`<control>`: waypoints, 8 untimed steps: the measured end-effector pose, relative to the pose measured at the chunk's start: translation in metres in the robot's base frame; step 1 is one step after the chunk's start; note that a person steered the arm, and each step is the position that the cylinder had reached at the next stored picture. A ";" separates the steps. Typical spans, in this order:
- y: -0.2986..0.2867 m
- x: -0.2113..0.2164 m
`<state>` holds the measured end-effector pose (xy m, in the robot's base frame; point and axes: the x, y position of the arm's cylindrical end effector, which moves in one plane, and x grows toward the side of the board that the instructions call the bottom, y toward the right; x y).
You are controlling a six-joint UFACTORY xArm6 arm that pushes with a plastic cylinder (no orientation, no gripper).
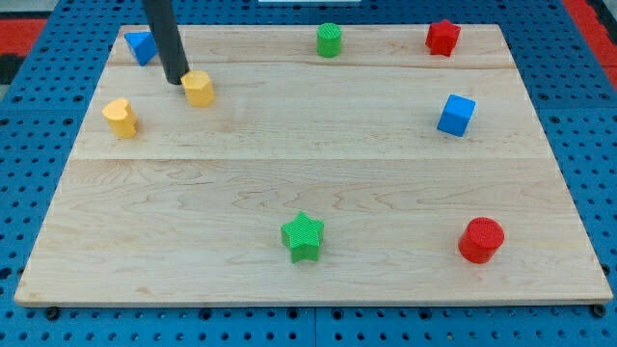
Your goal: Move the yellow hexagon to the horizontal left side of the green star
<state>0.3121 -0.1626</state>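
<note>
Yellow hexagon (pixel 199 89), upper-left surface (pixel 308 173), near top edge; my tip (pixel 177 81) touching its left side.
Rod end effector has no jaws. Green star (pixel 303 237) well apart, bottom centre; bare wood between.

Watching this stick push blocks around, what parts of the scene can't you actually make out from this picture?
- Rod's upper part and the arm: cut off by the view's top edge.
- Blue block at the view's top left: partly hidden behind the rod, shape unclear.
- My tip against the yellow hexagon: touching or just apart, cannot tell.
- Table top underside and whatever supports it: out of sight.
</note>
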 end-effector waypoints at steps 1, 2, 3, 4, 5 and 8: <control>0.032 -0.002; 0.052 0.000; 0.055 0.027; 0.049 0.063; 0.049 0.099; 0.017 0.200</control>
